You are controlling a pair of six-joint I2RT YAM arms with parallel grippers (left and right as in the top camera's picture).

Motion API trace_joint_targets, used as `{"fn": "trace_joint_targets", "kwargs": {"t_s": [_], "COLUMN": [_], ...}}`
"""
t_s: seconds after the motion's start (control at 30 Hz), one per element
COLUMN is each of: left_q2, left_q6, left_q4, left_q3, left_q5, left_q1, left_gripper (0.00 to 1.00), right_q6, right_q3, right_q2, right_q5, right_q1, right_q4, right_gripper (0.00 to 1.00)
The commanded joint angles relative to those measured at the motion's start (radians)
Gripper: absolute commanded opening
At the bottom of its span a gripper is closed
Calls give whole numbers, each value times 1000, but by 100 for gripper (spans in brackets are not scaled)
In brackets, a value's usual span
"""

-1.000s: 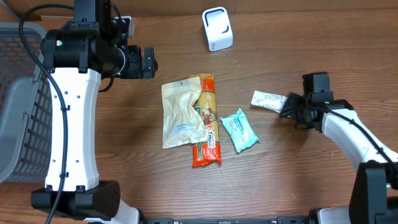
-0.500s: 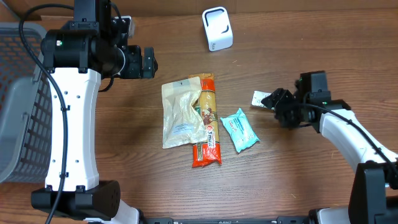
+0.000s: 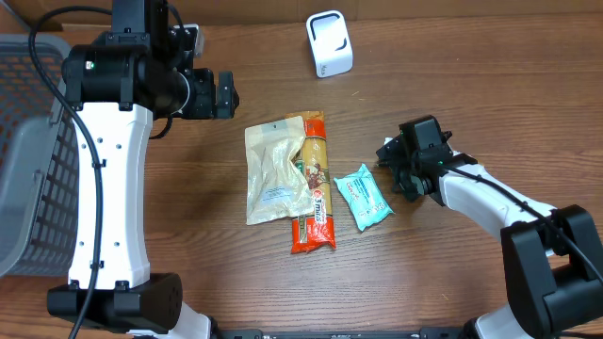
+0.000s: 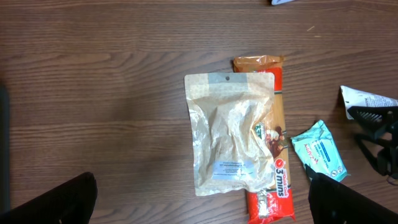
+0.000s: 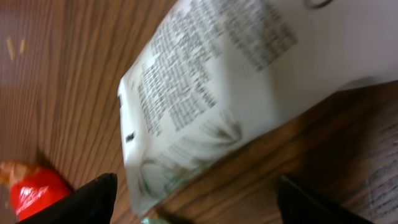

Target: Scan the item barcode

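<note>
A white printed packet [image 5: 236, 74] lies on the wooden table, and my right gripper [image 5: 199, 205] hangs open just over it. Its dark fingertips [image 5: 93, 199] stand wide apart, either side of the packet's lower corner. From overhead, the right gripper [image 3: 396, 169] covers most of the packet, leaving a white edge [image 3: 385, 151]. A white barcode scanner [image 3: 329, 43] stands at the table's far edge. My left gripper [image 3: 222, 94] is open, high at the upper left, holding nothing.
A beige pouch [image 3: 275, 172] overlaps an orange-red noodle pack [image 3: 316, 202] mid-table. A teal packet [image 3: 363, 196] lies just left of the right gripper. A grey mesh basket [image 3: 28, 160] stands at the left edge.
My right gripper has swung left from beside the white packet to over it, hiding most of it from overhead. The left arm has not moved.
</note>
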Motion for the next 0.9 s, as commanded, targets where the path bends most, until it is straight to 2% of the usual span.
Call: {"fn": "trace_joint_targets", "kwargs": {"t_s": [0.0, 0.13, 0.17, 0.3, 0.4, 0.43, 0.6, 0.67, 0.8, 0.87], "left_q2": [3, 3, 3, 3, 3, 3, 3, 3, 3, 3], "left_q6": [23, 23, 23, 23, 23, 23, 23, 23, 23, 23], "left_q4": [1, 1, 1, 1, 1, 1, 1, 1, 1, 1], "left_q3": [3, 3, 3, 3, 3, 3, 3, 3, 3, 3], "left_q5": [-3, -3, -3, -3, -3, -3, -3, -3, -3, -3], "left_q1": [-2, -2, -2, -2, -2, -2, -2, -2, -2, -2], "left_gripper": [100, 100, 100, 99, 99, 100, 100, 100, 100, 99], "right_q6": [38, 38, 37, -37, -197, -258, -472, -611, -905, -1013], "right_q3": [-4, -4, -4, -4, -1, 1, 39, 60, 105, 119], "right_q2": [36, 47, 48, 48, 48, 48, 48, 48, 48, 48], "right_q5": [78, 108, 108, 74, -28, -72, -285, -425, -656, -703], "right_q1": [-1, -1, -1, -1, -1, -1, -3, -3, -3, -3], "right_q4": [27, 53, 53, 64, 110, 122, 121, 112, -21, -122], "right_gripper": [84, 82, 77, 29, 17, 4, 4, 4, 4, 4]}}
